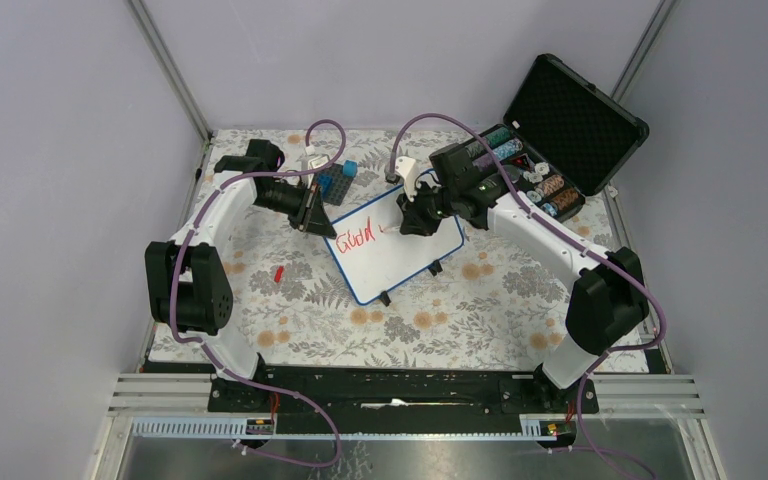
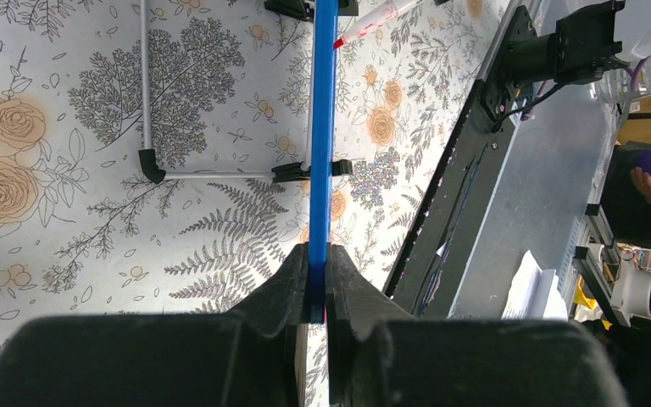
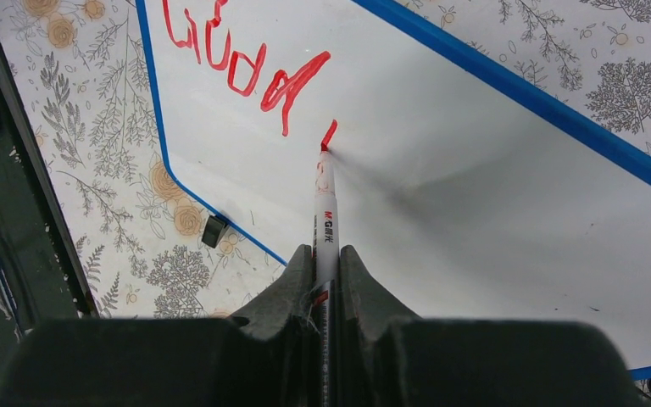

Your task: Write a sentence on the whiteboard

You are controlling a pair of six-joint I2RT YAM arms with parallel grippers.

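Nearest the camera, the black mounting rail [image 1: 400, 385] runs along the near table edge and carries both arm bases.

1. Left arm: it reaches forward over the floral tablecloth [image 1: 260, 320]. A small red object [image 1: 278, 272], possibly a pen cap, lies on the cloth just right of the arm's elbow.
2. Left gripper [image 2: 318, 264]: the jaws are closed almost fully on the blue rim of the whiteboard [image 1: 405, 262], clamping its left end. In the wrist view the rim runs straight away from between the fingers.
3. Behind this gripper sits a dark grey studded baseplate [image 1: 330, 186] with a blue block [image 1: 348, 169] on it.
4. Whiteboard: it stands at the table centre, set diagonally, on two black feet [image 1: 384, 298] at its near edge.
5. Sentence [image 3: 242, 64]: the red letters read "Good", at the board's left end. A short red stroke [image 3: 329, 134] follows to the right.
6. Right gripper [image 3: 326, 254]: the jaws are clamped on the barrel of a red marker [image 3: 325, 216]. The marker tip touches the board surface at the lower end of that stroke.
7. Far right: an open black case [image 1: 575, 115] holds small coloured items. Their type cannot be determined.
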